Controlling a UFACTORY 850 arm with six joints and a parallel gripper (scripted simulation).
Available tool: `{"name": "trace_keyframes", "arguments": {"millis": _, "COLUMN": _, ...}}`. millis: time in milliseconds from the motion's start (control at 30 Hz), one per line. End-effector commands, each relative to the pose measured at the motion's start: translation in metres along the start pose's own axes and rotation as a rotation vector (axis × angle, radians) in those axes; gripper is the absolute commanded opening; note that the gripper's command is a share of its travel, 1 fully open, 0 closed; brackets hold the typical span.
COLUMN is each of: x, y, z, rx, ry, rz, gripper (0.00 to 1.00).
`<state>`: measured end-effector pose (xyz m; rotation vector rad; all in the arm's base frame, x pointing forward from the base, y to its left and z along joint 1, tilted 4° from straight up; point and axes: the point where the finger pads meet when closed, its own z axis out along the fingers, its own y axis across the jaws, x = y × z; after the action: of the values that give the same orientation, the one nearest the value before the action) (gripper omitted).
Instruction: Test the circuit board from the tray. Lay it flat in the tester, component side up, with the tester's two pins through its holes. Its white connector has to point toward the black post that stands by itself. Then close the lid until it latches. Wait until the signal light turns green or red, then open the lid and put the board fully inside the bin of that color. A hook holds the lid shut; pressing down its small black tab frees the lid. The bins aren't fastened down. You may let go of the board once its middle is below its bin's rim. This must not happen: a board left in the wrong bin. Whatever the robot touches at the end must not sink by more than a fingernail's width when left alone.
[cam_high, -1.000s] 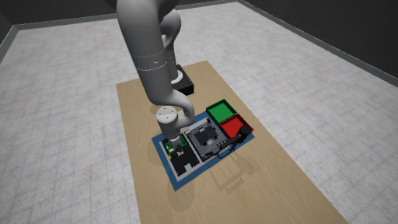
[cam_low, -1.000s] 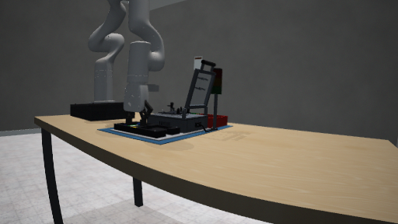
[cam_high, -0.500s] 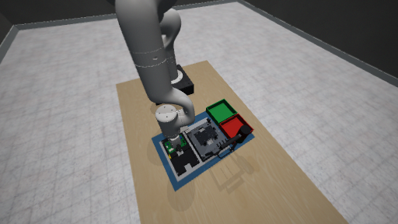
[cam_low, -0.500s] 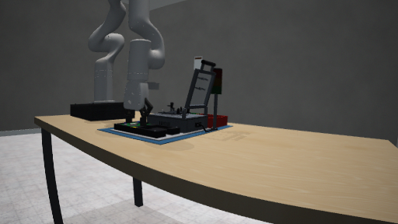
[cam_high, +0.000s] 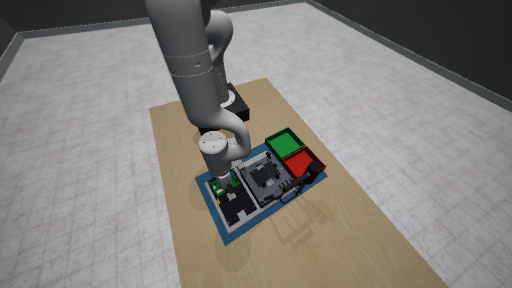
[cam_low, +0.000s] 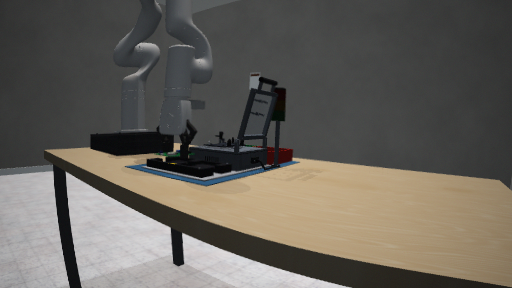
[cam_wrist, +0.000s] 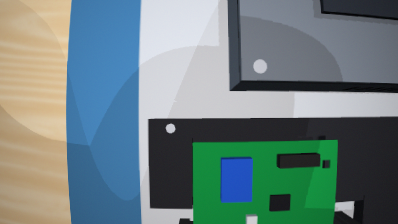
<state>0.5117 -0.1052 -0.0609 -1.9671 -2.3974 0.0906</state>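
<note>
My gripper (cam_high: 230, 191) (cam_wrist: 265, 220) is shut on the green circuit board (cam_wrist: 206, 175) (cam_high: 217, 186), component side up, fingers at its opposite edges. The board is slightly above the black tray (cam_high: 236, 210) (cam_low: 175, 167) (cam_wrist: 167, 175), over one end; the exact gap is hard to judge. A blue block and black parts show on it; only part of a pale piece shows at the bottom of the wrist view. The grey tester (cam_low: 230, 158) (cam_wrist: 295, 50) is beside the tray, its lid (cam_low: 259, 116) standing open. The signal light (cam_low: 280, 104) looks unlit. The tester's pins cannot be made out.
The green bin (cam_high: 285, 144) and red bin (cam_high: 298, 161) (cam_low: 286, 155) stand beyond the tester. A small black upright (cam_low: 220, 137) rises at the tester's far side. A blue mat (cam_high: 225, 239) (cam_low: 209, 182) (cam_wrist: 105, 100) lies underneath. The robot's black base (cam_low: 115, 144) is behind.
</note>
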Motion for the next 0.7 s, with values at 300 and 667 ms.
{"name": "trace_keyframes", "arguments": {"millis": 300, "x": 0.0, "y": 0.001, "z": -0.006, "rx": -0.002, "ry": 0.0, "rz": 0.0, "gripper": 0.79}}
{"name": "trace_keyframes", "arguments": {"millis": 667, "x": 0.0, "y": 0.001, "z": -0.032, "rx": -0.002, "ry": 0.0, "rz": 0.0, "gripper": 0.79}}
